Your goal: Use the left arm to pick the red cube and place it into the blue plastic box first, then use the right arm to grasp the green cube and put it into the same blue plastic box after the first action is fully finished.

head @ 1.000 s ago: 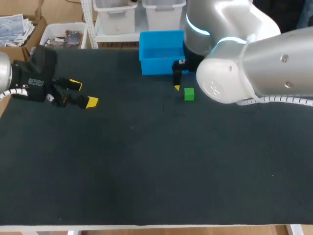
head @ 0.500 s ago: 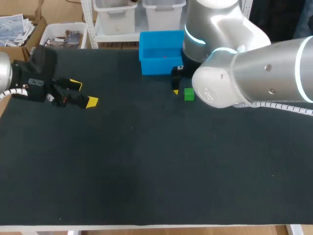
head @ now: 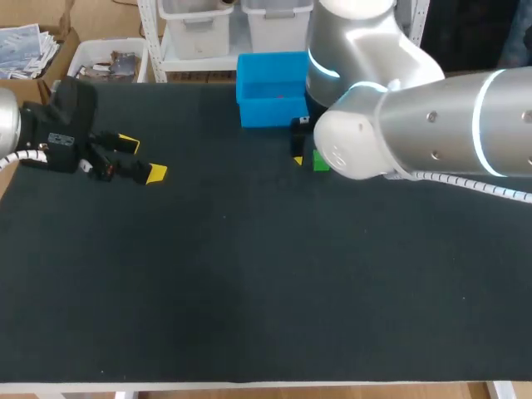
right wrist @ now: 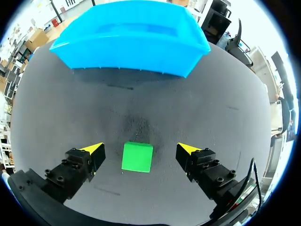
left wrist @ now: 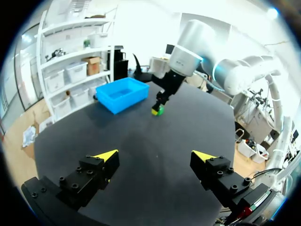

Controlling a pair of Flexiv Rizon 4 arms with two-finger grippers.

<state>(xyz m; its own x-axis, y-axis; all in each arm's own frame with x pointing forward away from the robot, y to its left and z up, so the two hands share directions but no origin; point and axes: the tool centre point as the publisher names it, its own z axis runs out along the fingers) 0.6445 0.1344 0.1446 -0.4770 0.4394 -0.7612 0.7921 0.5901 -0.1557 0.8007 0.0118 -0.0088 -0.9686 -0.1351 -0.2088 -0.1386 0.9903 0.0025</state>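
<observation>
While the left arm sits out at its own side of the black-topped counter, its left gripper hangs wide open over bare surface, nothing between the yellow tips, well apart from everything else. Over at the far side, the big silver right arm reaches past the middle. From the head camera its bulk covers part of the small green cube, and only a bit of green peeks out beside one yellow fingertip. From the right wrist, though, it's plain to see: the right gripper is spread open, one finger on each side of the cube, a gap showing on both sides, no contact. The cube sits flat on the counter, square top face up, bright even green with crisp edges. Just ahead of it, across a bare strip of counter, stands the rectangular blue plastic box, open-topped, its long wall facing the gripper, near the counter's far edge. Inside it, the head view gives a faint reddish patch on the box floor, too small to tell what it is.
</observation>
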